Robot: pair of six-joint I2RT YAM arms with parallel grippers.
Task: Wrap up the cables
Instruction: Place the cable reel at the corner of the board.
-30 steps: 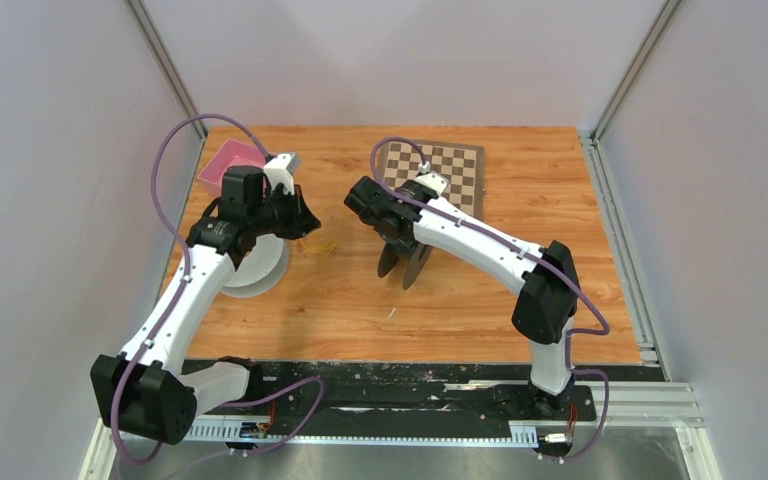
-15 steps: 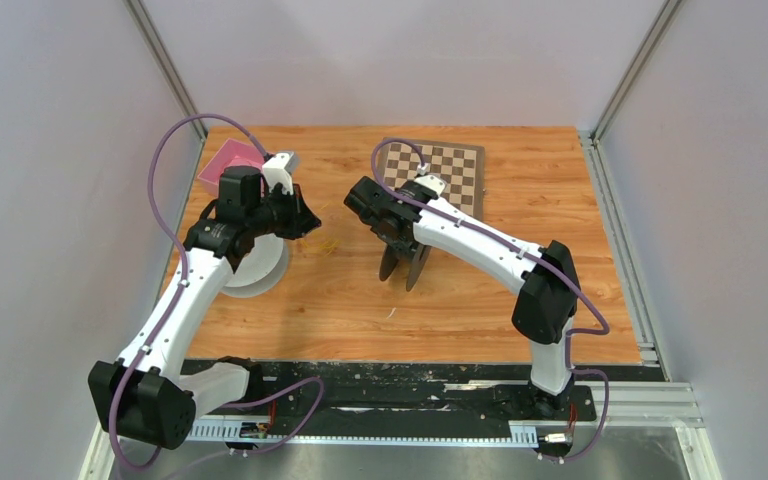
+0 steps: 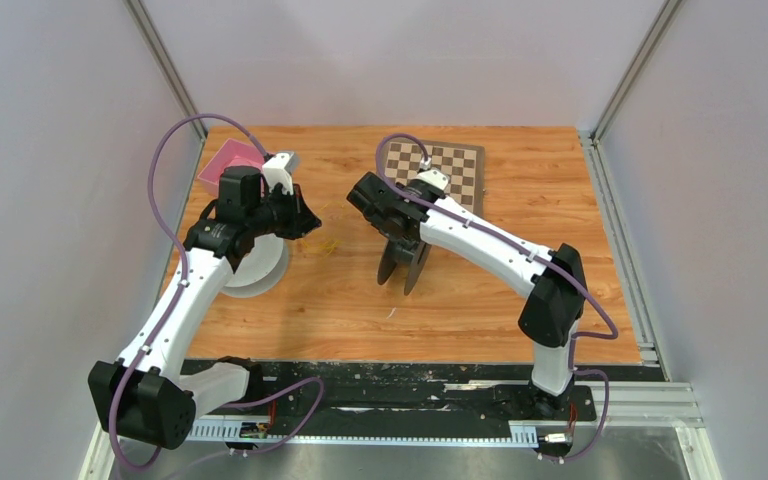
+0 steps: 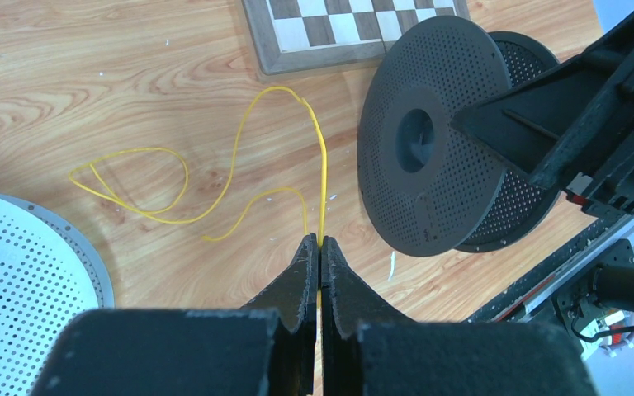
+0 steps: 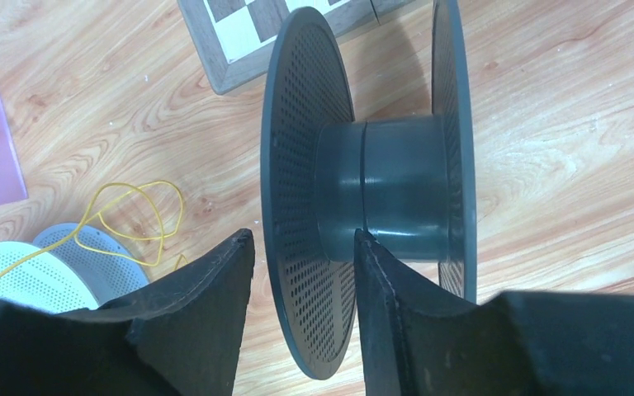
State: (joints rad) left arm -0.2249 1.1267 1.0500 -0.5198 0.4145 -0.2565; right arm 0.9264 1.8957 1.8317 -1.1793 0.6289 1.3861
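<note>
The left end effector (image 4: 320, 241) was clamped together on the yellow cable (image 4: 235, 157), which lay looped on the worktop (image 4: 91, 74) left of the black spool (image 5: 396, 186). The right end effector (image 5: 301, 239) stood apart, straddling one spool flange.

A thin pale yellow wire (image 4: 324, 173) lies in loose, open loops on the wooden tabletop (image 4: 91, 82), one strand pinched between the left fingers (image 4: 301, 276).

Matt black perforated plastic spool (image 5: 297, 124), smooth wood-grain table (image 3: 480, 300), wooden chessboard (image 3: 442, 165), smooth yellow cable (image 4: 324, 181)
</note>
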